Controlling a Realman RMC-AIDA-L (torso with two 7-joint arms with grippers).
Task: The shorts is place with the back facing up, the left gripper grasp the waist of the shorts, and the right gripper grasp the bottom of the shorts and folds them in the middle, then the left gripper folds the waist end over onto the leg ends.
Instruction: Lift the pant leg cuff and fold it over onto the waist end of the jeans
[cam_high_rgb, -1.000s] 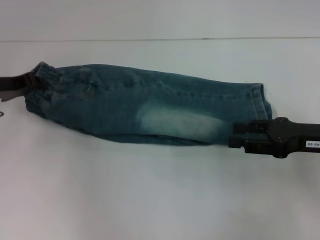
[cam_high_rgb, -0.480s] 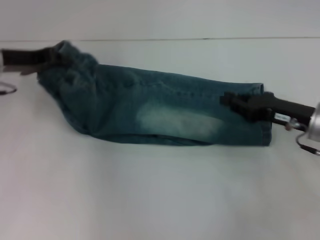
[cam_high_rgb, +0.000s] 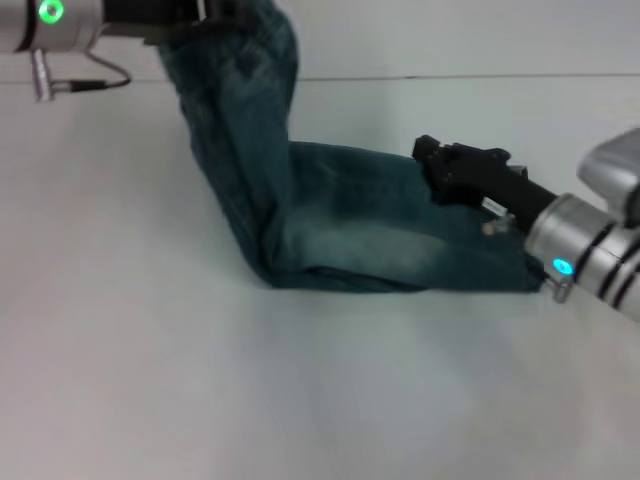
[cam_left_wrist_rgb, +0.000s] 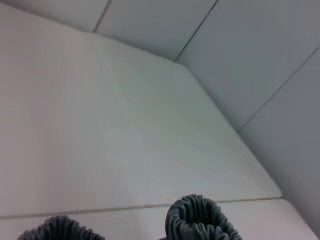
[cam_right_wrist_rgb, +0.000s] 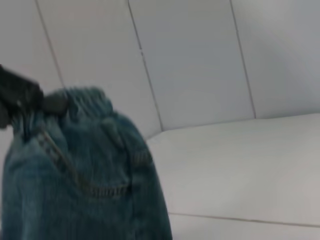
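White tabletop (cam_high_rgb: 300, 400) spreads under everything; on it the shorts (cam_high_rgb: 350, 240), faded blue-green denim folded lengthwise, lie with the leg half flat and the waist half lifted steeply up toward the far left; the left gripper (cam_high_rgb: 215, 12), at the top edge of the head view, is clamped on the ruched waist, whose gathered elastic (cam_left_wrist_rgb: 197, 217) shows in the left wrist view; the right gripper (cam_high_rgb: 440, 160) sits over the leg ends, whether wide or narrow I cannot tell.
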